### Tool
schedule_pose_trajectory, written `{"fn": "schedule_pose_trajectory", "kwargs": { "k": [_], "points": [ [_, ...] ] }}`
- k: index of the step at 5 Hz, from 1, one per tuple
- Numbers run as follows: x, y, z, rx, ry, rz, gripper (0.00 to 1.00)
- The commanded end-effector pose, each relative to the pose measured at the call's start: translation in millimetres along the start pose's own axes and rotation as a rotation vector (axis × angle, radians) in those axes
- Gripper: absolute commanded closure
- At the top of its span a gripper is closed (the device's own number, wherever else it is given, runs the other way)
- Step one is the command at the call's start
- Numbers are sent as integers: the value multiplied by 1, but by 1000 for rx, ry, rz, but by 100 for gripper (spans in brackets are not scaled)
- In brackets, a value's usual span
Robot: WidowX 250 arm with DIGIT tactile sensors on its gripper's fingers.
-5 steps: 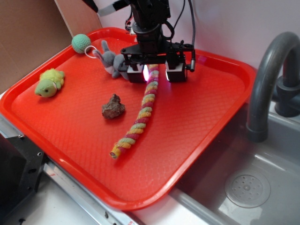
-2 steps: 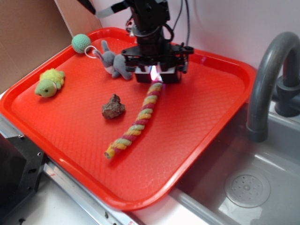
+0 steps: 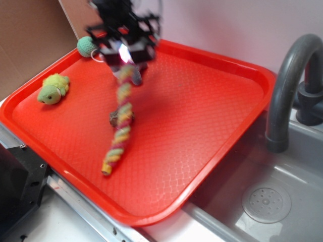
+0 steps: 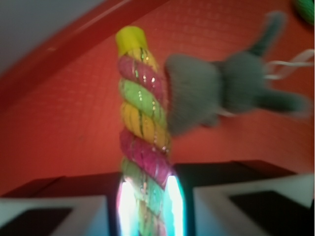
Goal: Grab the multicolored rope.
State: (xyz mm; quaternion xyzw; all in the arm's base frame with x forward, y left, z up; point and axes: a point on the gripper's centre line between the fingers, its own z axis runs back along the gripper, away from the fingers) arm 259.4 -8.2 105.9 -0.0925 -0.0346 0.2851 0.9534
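The multicolored rope [image 3: 120, 126], soft, light and limp by its look, hung from its far end over the red tray [image 3: 212, 121], its near tip low by the tray floor. The fingers [image 4: 74, 206] were clamped on that end, a sound hold.

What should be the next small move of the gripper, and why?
Probably keep lifting straight up. The gripper is shut on the multicolored rope, but the rope's lower end seems to rest on the tray, well in front of the brown lump.
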Motion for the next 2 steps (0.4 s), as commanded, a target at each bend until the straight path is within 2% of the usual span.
{"fn": "schedule_pose_trajectory", "kwargs": {
  "k": [1,2],
  "points": [
    [-19,12,105,-164,-48,-138,100],
    [-21,9,126,-119,-21,-109,100]
  ]
}}
